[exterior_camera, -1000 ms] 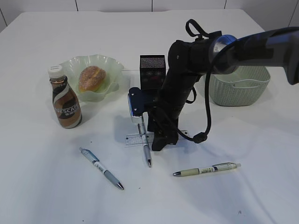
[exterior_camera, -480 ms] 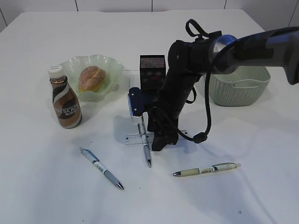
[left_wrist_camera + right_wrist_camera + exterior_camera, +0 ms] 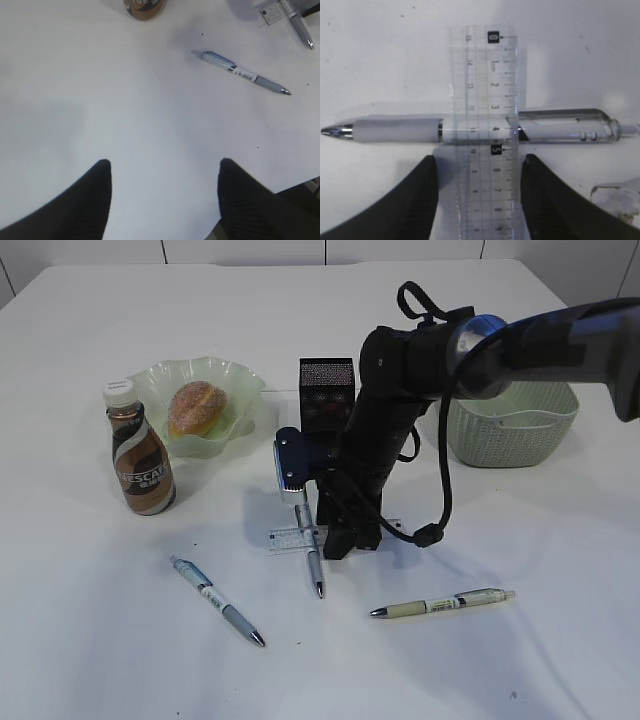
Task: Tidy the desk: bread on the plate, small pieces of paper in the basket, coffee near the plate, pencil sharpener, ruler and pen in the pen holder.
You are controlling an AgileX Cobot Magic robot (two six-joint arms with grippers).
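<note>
My right gripper [image 3: 480, 165] is open, low over the desk [image 3: 100, 620], with its fingers [image 3: 420, 200] on either side of the clear ruler [image 3: 485, 100]. The ruler crosses a clear-and-white pen [image 3: 470, 129]; both also show in the exterior view, ruler [image 3: 290, 538] and pen [image 3: 314, 565]. My left gripper [image 3: 162, 165] is open and empty over bare desk. The bread [image 3: 197, 407] lies in the plate [image 3: 240, 385]. The coffee [image 3: 140, 460] stands beside the plate. The pen holder [image 3: 326, 390] stands behind the right arm. A blue-and-silver camera housing on my right arm sits before it. No paper pieces show.
The basket [image 3: 512, 425] stands at the right. A blue pen [image 3: 215, 600] lies front left and also shows in the left wrist view [image 3: 245, 75]. A green pen [image 3: 440, 603] lies front right. The right arm's cable hangs beside the ruler.
My right gripper has closed a little over the ruler. Nothing else has moved.
</note>
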